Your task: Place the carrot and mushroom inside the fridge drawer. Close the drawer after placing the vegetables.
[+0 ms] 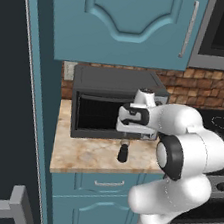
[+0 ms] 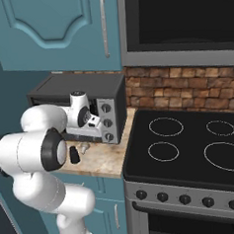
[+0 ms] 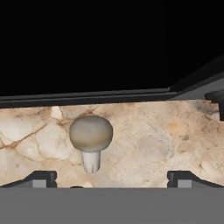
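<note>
A pale brown mushroom (image 3: 91, 135) lies on the marbled countertop (image 3: 153, 144), its stem pointing toward the hand; it also appears as a small pale lump (image 2: 85, 148) in the right base view. My gripper (image 3: 111, 179) hangs just above the counter, open and holding nothing. The mushroom sits ahead of the fingertips (image 3: 41, 178), left of the middle of the gap. From the base views, the gripper (image 1: 123, 153) (image 2: 73, 154) points down in front of the toaster oven. The carrot and the fridge drawer are out of view.
A black toaster oven (image 1: 113, 101) stands on the counter right behind the gripper. The dark fridge (image 1: 4, 99) with a grey handle (image 1: 12, 206) is at the far left. A black stove top (image 2: 190, 143) lies to the right, and teal cabinets (image 1: 127, 20) hang overhead.
</note>
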